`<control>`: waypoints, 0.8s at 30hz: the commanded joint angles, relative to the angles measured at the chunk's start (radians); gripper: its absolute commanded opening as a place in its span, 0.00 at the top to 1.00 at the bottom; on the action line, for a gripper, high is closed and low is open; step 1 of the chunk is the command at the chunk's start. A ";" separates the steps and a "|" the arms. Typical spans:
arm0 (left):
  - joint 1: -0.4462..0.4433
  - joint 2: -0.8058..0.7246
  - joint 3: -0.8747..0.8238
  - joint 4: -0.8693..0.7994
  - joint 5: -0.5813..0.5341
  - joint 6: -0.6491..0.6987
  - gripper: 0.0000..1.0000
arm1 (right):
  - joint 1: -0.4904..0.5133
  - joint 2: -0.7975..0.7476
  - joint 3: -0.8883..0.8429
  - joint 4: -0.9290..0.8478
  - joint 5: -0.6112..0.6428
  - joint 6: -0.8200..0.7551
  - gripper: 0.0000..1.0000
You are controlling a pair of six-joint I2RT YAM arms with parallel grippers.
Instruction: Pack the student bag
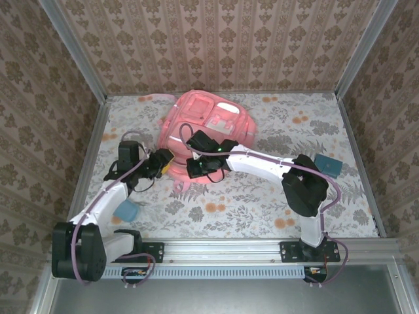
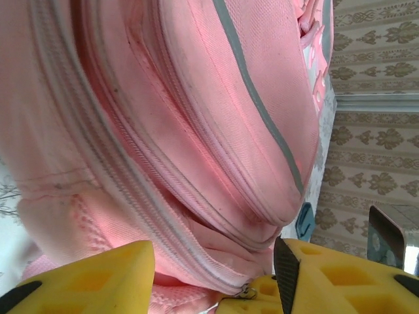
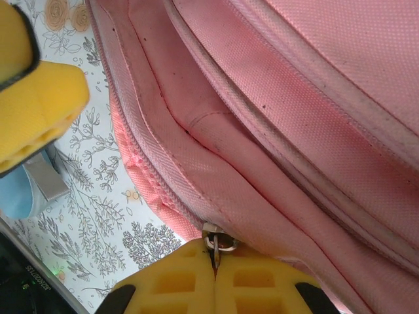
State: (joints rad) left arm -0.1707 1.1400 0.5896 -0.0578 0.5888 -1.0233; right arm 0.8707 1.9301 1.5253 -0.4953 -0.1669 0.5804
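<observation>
The student bag (image 1: 208, 121), a big pink backpack, lies at the back middle of the table. Its near left edge is between both grippers. My right gripper (image 3: 215, 265) is shut on the metal zip pull (image 3: 216, 243) at the bag's lower seam; from above, the right gripper (image 1: 179, 167) is at the bag's near left corner. My left gripper (image 2: 213, 281) is open, its yellow fingers (image 2: 85, 281) standing wide apart on either side of the bag's zipped edge (image 2: 163, 229). The left gripper (image 1: 162, 160) is close beside the right one.
A dark blue case (image 1: 326, 165) lies near the right wall. A light blue object (image 1: 126, 210) rests by the left arm. Floral tablecloth (image 1: 229, 203) covers the table, and patterned walls enclose it on three sides.
</observation>
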 commanded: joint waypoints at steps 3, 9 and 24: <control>-0.037 0.078 -0.014 0.092 0.031 -0.072 0.49 | 0.017 0.005 0.028 0.060 -0.034 -0.007 1.00; -0.074 0.134 -0.004 0.087 -0.009 -0.078 0.51 | 0.032 0.001 0.022 0.056 -0.026 -0.020 1.00; -0.105 0.240 0.004 0.085 -0.128 -0.035 1.00 | 0.129 -0.158 -0.127 -0.183 0.531 0.076 1.00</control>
State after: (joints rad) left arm -0.2878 1.3666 0.5884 0.0311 0.5468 -1.0847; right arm 0.9897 1.8793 1.4387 -0.5503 0.1616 0.5961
